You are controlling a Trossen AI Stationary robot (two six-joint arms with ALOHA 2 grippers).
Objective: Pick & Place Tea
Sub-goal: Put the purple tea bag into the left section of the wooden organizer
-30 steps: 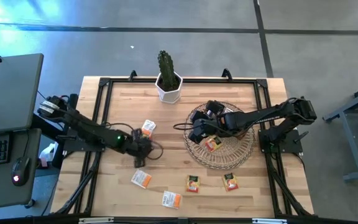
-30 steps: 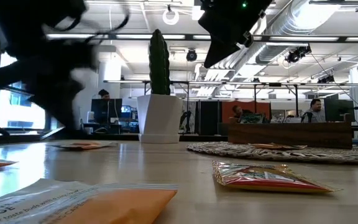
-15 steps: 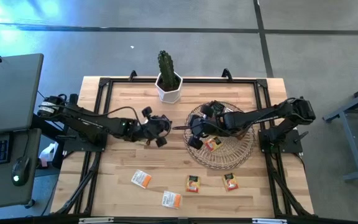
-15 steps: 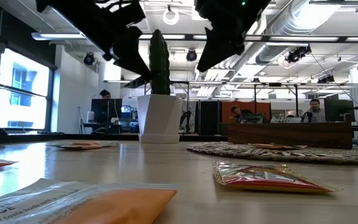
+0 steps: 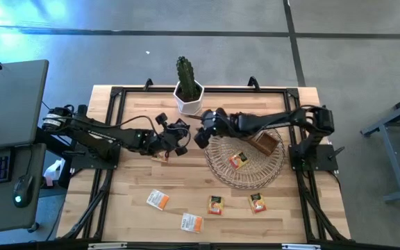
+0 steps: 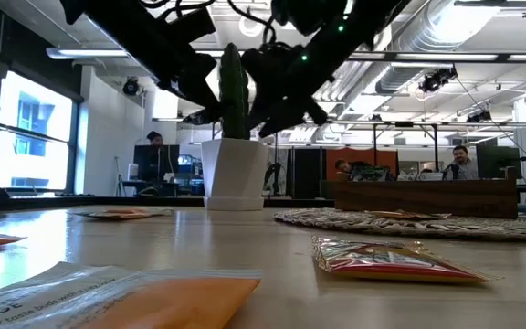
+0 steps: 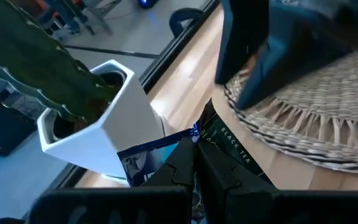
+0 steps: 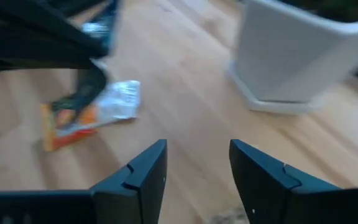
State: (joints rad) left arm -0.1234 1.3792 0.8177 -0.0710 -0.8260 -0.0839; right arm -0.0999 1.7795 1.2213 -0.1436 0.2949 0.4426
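Spanning the desk (image 5: pixel 130 173), both arms meet near the white cactus pot (image 5: pixel 188 97). A black tea sachet (image 7: pixel 229 146), largely hidden, is pinched by the left gripper (image 5: pixel 174 135). The right gripper (image 5: pixel 203 130) is held with fingers spread, empty. Other sachets are seen in the wicker tray (image 5: pixel 255 170) and on the desk.

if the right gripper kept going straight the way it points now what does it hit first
Probably the left gripper and the black tea sachet it holds, facing it just ahead. The right gripper is open; an orange-and-white sachet lies on the table below that line. Depth is uncertain.
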